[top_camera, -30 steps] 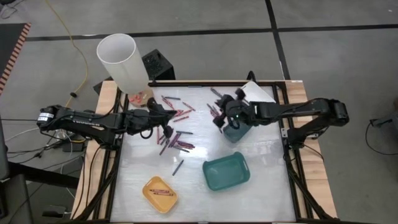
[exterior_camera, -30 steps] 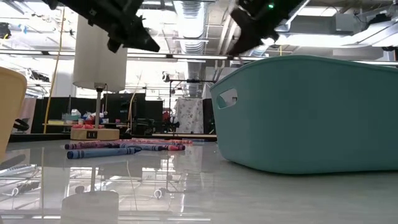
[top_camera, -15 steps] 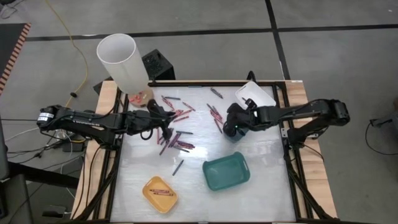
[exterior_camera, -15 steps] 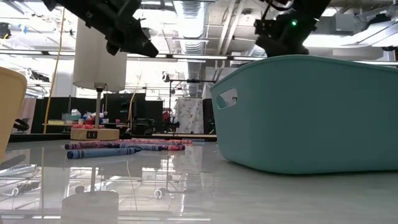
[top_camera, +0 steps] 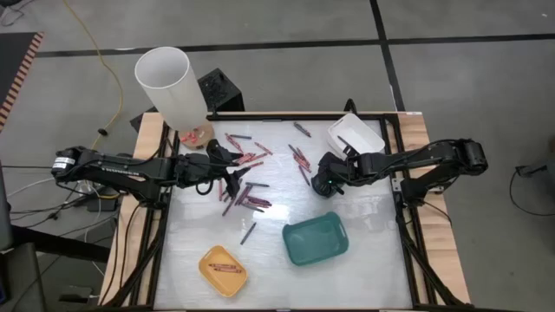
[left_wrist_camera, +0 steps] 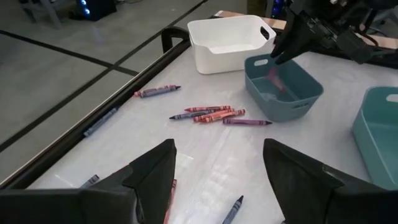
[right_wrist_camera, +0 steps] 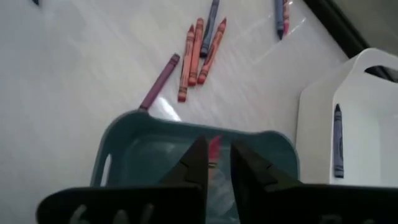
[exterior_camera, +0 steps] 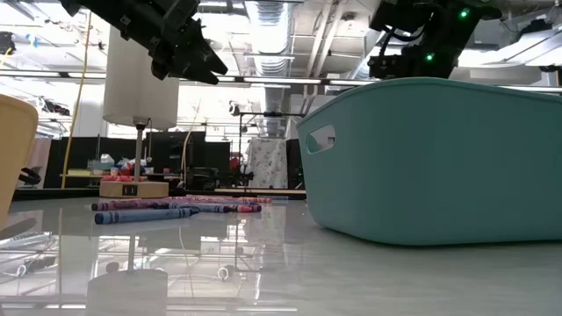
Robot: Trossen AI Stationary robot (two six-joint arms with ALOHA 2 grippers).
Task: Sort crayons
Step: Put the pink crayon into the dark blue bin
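Observation:
Several crayons [top_camera: 245, 185] lie scattered on the white table's far half, red, purple and dark blue. My left gripper [left_wrist_camera: 219, 146] hangs open above the left part of this scatter, with nothing between its fingers. My right gripper [right_wrist_camera: 214, 144] points down over a small blue-grey bin [left_wrist_camera: 300, 94], its fingers a narrow gap apart. A pink crayon [left_wrist_camera: 274, 78] slants inside that bin just below the fingertips and clear of them. A dark blue crayon [right_wrist_camera: 337, 130] lies in the white tray [top_camera: 355, 133].
A larger teal tray [top_camera: 316, 239] stands toward the near right. The yellow tray [top_camera: 224, 269] at the near edge holds red crayons. A tall white cylinder [top_camera: 169, 85] stands at the far left corner. A black frame rims the table.
My right gripper has come down over the small blue-grey bin and tipped its fingers more steeply downward, so it now covers most of the bin from above. My left gripper has stayed in place and opened.

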